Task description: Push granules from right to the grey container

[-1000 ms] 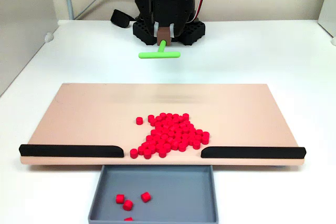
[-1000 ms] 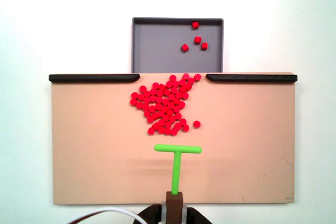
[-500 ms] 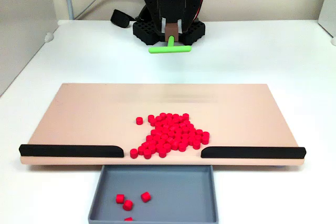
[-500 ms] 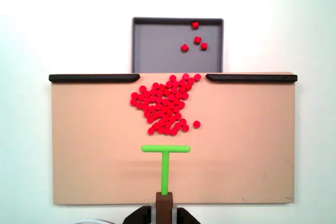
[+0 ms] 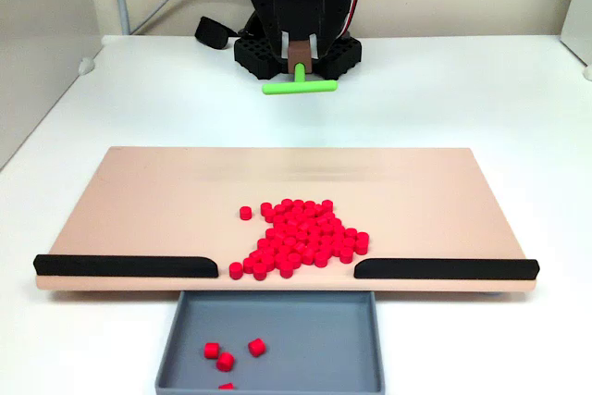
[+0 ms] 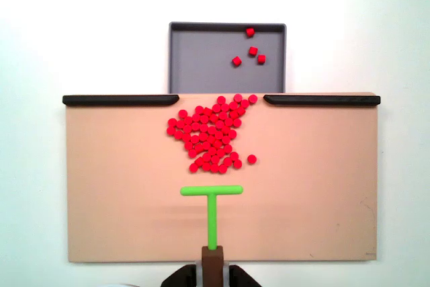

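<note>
Since a second ago, the green T-shaped stick [image 6: 211, 206] has shifted sideways and back; pellets unchanged. Gripper [image 6: 212, 262] clamps the stick's stem. Granules [image 6: 212, 134] lie directly beyond the crossbar, a dense red pile at the gap between the black strips [image 6: 121, 99], the grey container [image 6: 201, 65] just past it holding a few pellets.

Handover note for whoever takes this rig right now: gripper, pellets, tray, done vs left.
Gripper: carries the green T-stick; jaw state not visible. The stick's crossbar is clear of the pile.
Granules: most sit clustered on the beige board, reaching the gap between the black strips.
Grey container: four granules inside.
Left: push the main pile through the gap into the container.
</note>
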You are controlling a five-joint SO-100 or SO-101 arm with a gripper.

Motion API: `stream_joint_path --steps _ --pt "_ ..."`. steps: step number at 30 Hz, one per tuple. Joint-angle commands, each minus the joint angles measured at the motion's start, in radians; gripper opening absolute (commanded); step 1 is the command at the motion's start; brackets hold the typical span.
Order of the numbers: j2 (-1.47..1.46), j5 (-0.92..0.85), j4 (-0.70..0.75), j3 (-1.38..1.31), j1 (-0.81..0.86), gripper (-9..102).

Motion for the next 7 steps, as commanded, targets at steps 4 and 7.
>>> stream_joint_path --steps 4,7 --pt "0.005 -0.031 -0.006 -0.005 0.020 0" --pt "0.008 -0.071 -0.006 -0.005 0.048 0"
